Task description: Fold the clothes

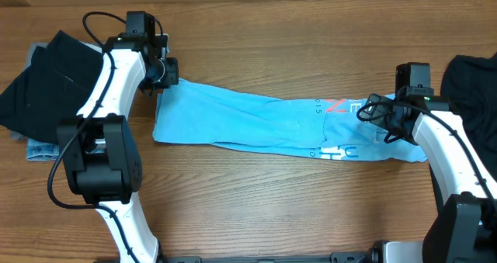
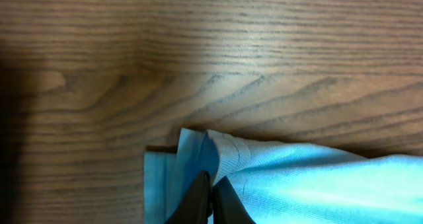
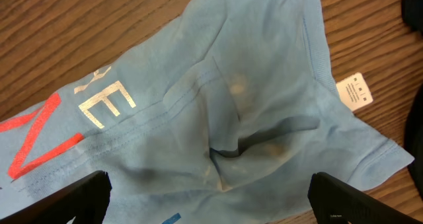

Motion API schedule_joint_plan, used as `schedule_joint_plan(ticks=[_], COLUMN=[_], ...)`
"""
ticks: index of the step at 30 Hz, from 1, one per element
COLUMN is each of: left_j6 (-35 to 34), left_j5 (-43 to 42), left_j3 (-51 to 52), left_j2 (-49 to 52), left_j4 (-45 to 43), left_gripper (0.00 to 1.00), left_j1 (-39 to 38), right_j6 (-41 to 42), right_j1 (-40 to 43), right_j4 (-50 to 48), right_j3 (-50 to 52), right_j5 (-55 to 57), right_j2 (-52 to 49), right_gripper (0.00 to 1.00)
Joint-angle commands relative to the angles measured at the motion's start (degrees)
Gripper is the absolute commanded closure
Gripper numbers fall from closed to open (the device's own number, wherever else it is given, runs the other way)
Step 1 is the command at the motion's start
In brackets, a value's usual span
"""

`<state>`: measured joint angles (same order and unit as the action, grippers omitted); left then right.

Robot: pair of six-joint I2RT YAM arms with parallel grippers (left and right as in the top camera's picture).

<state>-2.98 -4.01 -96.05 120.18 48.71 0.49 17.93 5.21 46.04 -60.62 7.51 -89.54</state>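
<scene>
The light blue T-shirt (image 1: 256,123) lies stretched in a long band across the wooden table, with pale and red lettering near its right end. My left gripper (image 1: 163,75) is shut on the shirt's upper left corner; the left wrist view shows the closed fingers (image 2: 211,187) pinching a fold of blue cloth (image 2: 297,178). My right gripper (image 1: 388,123) is open over the shirt's right end. In the right wrist view its fingers (image 3: 211,194) are spread wide above the crumpled collar area (image 3: 225,112), with a white label (image 3: 355,92) showing.
A dark garment pile (image 1: 46,81) lies at the far left over a bit of denim (image 1: 43,149). Another dark garment (image 1: 470,81) lies at the far right, close to my right arm. Bare wood lies in front of and behind the shirt.
</scene>
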Motion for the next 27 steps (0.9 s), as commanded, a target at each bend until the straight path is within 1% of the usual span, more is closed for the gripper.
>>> schedule_joint_plan(ticks=[1, 6, 11, 12, 13, 14, 17, 18, 20, 22, 23, 24, 25, 27], left_j6=[0.04, 0.04, 0.02, 0.02, 0.04, 0.04, 0.04, 0.02, -0.76, -4.00, -6.67, -8.35, -10.32, -11.15], left_j5=[2.67, 2.95, 2.95, 2.95, 2.95, 2.95, 2.99, 3.02, 2.99, 2.82, 1.99, 0.96, -1.66, -5.68], left_j3=[-1.51, -1.51, -1.51, -1.51, -1.51, -1.51, -1.51, -1.51, -1.75, -2.84, -3.63, -4.17, -4.98, -5.49], left_j2=[0.76, 0.79, 0.79, 0.79, 0.79, 0.79, 0.79, 0.79, 0.74, 0.61, 0.35, 0.17, -0.22, -0.85], left_j4=[-1.44, -1.51, -1.46, -1.38, -1.33, -1.33, -1.53, -1.73, -2.43, -1.86, -1.03, -0.46, 0.72, 2.97], left_gripper=[0.96, 0.95, 0.89, 0.87, 0.83, 0.75, 0.61, 0.54, 0.50, 0.51, 0.56, 0.62, 0.74, 0.86], left_j1=[0.24, 0.24, 0.24, 0.24, 0.24, 0.24, 0.24, 0.24, 0.26, 0.24, 0.24, 0.24, 0.24, 0.24], right_j6=[-0.22, -0.22, -0.22, -0.22, -0.22, -0.22, -0.22, -0.22, -0.22, -0.22, -0.22, -0.22, -0.22, -0.22], right_j1=[0.17, 0.17, 0.17, 0.17, 0.17, 0.17, 0.17, 0.17, 0.17, 0.17, 0.17, 0.17, 0.17, 0.17], right_j4=[-0.31, -0.31, -0.31, -0.31, -0.31, -0.31, -0.31, -0.31, -0.31, -0.31, -0.31, -0.31, -0.31, -0.31], right_j3=[0.02, 0.02, 0.02, 0.02, 0.02, 0.02, 0.02, 0.02, 0.02, 0.02, 0.02, 0.02, 0.02, 0.02], right_j5=[0.39, 0.39, 0.39, 0.39, 0.39, 0.39, 0.39, 0.39, 0.39, 0.39, 0.39, 0.39, 0.39, 0.39], right_j2=[0.15, 0.15, 0.15, 0.15, 0.15, 0.15, 0.15, 0.15, 0.15, 0.15, 0.15, 0.15, 0.15, 0.15], right_gripper=[0.00, 0.00, 0.00, 0.00, 0.00, 0.00, 0.00, 0.00, 0.00, 0.00, 0.00, 0.00, 0.00, 0.00])
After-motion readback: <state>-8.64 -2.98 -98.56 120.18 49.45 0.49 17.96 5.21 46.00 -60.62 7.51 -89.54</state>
